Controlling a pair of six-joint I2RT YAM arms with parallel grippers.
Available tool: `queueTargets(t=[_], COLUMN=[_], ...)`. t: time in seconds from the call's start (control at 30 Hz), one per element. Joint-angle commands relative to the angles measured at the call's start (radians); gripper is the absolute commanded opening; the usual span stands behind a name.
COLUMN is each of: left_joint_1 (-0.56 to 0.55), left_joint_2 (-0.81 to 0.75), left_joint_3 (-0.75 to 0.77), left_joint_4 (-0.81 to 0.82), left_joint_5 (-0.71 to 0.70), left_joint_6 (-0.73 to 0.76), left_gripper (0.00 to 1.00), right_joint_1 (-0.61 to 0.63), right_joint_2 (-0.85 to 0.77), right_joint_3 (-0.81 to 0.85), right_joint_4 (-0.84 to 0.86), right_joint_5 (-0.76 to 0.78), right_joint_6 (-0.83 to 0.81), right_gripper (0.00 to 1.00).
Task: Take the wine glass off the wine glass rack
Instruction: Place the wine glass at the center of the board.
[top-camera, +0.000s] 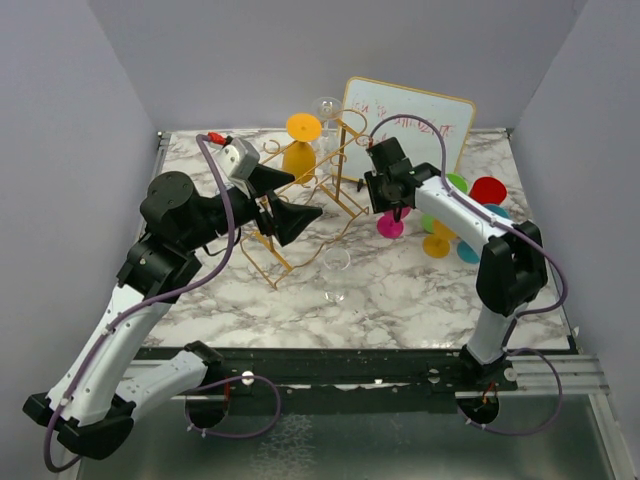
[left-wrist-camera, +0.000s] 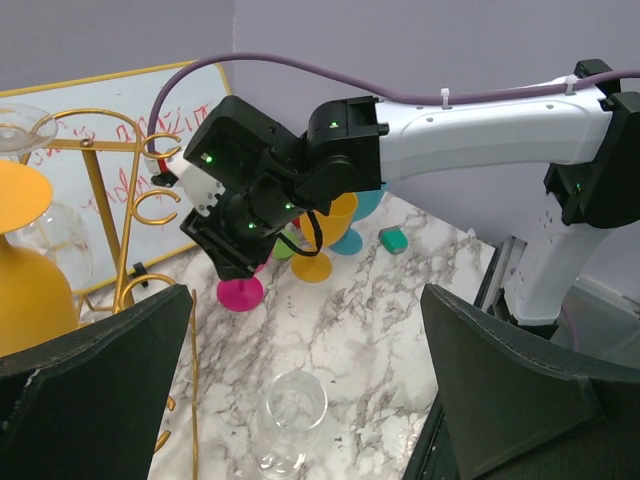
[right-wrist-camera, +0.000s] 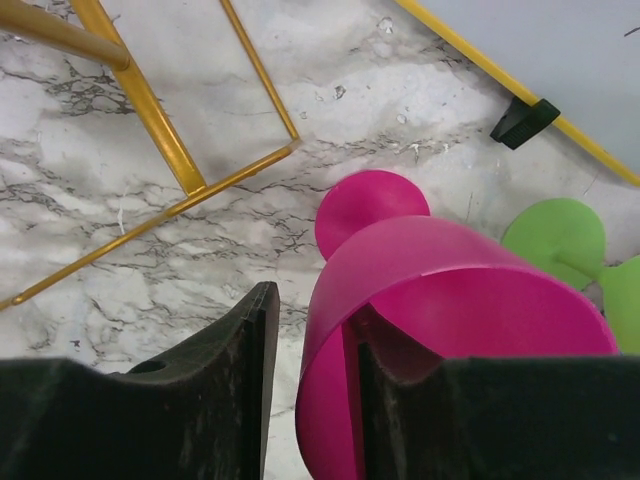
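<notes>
Two arms reach over the marble table, and we find the magenta wine glass already off the wine glass rack. It stands upright on its foot on the marble, just beside the rack's gold base rails and in front of the whiteboard. The right gripper hangs directly over it, pointing down. In the right wrist view its fingers stand a little apart, with the near wall of the bowl between them. One finger is outside the cup and the other appears to sit inside the rim. We see a strip of marble between the outer finger and the glass, so that finger is clear of it; whether the inner one touches the wall we cannot tell. The left gripper hovers near the front of the rack, its fingers spread wide and holding nothing. Below it a clear wine glass stands upright on the table, near the rack's foot. On the rack itself an orange wine glass hangs upside down, and a second clear glass hangs behind it. Several other coloured glasses stand to the right of the magenta one, among them a green glass just beside it.
</notes>
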Motion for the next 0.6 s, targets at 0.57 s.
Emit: queueTargets(t=[0.57], left_joint_1=[-0.003], left_joint_2=[0.017], left_joint_3=[0.033], left_joint_4=[-0.008], left_joint_5=[-0.03], left_joint_6=[-0.027], left_gripper=[0.99], right_joint_1=[-0.005], right_joint_2=[-0.147], right_joint_3=[0.105], right_joint_4=[-0.084], right_joint_5=[0.024], right_joint_6=[-0.009], right_gripper=[0.54])
